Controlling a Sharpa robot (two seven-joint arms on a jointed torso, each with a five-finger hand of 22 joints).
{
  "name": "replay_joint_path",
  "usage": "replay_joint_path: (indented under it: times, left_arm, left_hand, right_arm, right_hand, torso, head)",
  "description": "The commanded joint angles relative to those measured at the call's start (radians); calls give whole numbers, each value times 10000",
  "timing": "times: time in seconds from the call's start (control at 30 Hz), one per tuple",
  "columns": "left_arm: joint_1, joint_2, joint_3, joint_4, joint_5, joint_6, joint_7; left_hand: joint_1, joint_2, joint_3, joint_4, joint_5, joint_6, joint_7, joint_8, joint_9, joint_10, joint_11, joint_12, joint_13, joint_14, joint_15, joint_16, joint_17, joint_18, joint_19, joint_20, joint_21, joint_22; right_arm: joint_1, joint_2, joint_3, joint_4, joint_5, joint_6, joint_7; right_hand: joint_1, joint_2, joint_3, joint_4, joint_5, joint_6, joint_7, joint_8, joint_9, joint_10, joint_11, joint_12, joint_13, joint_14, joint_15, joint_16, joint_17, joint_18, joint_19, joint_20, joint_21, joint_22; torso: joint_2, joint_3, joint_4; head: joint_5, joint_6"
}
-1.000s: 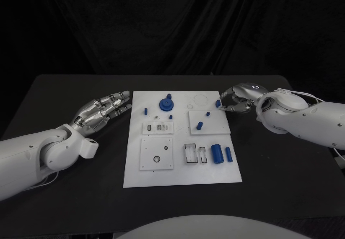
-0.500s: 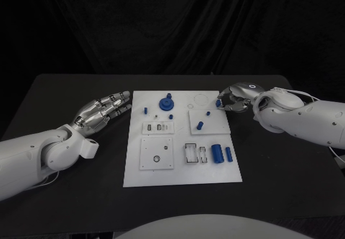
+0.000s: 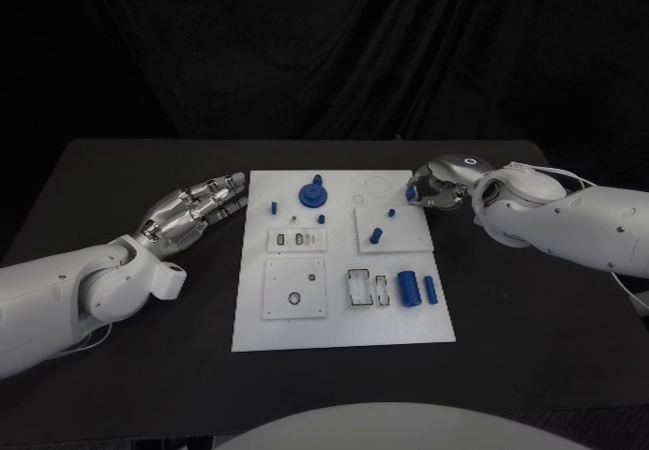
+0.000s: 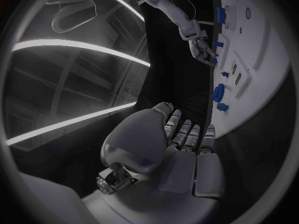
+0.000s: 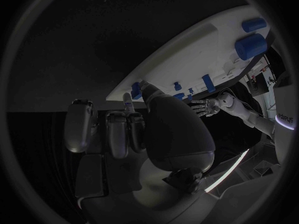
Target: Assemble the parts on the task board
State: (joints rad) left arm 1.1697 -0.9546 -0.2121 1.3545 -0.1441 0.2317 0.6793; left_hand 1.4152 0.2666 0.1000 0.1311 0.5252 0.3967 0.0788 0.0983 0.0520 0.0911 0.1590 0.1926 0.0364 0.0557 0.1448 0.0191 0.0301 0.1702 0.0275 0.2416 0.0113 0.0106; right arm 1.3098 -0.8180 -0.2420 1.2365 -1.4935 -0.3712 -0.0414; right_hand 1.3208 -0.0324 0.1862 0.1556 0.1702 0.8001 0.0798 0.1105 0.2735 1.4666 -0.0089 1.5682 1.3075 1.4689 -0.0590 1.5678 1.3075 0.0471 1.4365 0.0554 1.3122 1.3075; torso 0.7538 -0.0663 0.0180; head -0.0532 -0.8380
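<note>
**Head view: right hand on a small blue part at the board's far right corner**

Head view gives us the white rectangular task board (image 3: 343,323) mid-table. At about one o'clock on it, our right hand (image 3: 435,187) curls its silver fingers around a small blue part (image 3: 410,194) at the board's edge. The part is mostly hidden by the fingers, so we cannot make out its shape or whether it touches the board. Our left hand (image 3: 189,208) lies off the board at ten o'clock, fingers apart and stretched toward it, holding nothing.

On the board we see a round blue disc with a knob (image 3: 314,196) near twelve o'clock and two blue cylinders (image 3: 416,289) at about four o'clock, lying side by side. Several smaller blue pegs are too small to tell apart.
</note>
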Motion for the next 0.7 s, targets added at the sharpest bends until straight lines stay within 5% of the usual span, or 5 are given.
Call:
replay_joint_path:
  times: [0.03, 0.7]
  left_arm:
    - [-34, 28, 9, -1, 19, 177, 1074]
    - [-163, 51, 9, -68, 19, 242, 1039]
  left_hand:
    - [-80, -12, 55, -12, 4, -49, 17, -18, 5, -12, 55, 7, -7, 12, 91, 38, 8, -26, 7, 77, 48, 13]
    - [-115, -24, 124, -37, -10, -98, 22, -34, -1, -37, 64, -20, -12, -1, 103, 32, 2, -31, 0, 84, 43, 10]
  right_arm:
    - [-34, 49, 6, -55, -17, 123, 1]
    - [-84, 230, 8, -184, -17, -38, 117]
  right_hand:
    - [157, -8, 18, -90, 61, 170, -20, 81, 47, 1042, 24, 26, 2633, 1019, 5, 29, 2633, 138, -93, 0, -38, 1813]
    - [314, 74, -69, -174, -3, 989, -158, 545, 480, 1042, -87, 26, 2633, 1019, -89, 29, 2633, 140, -68, -83, -97, 1818]
  torso:
    - [2, -2, -7]
    - [2, -1, -1]
  head:
    - [3, -8]
    - [15, -53]
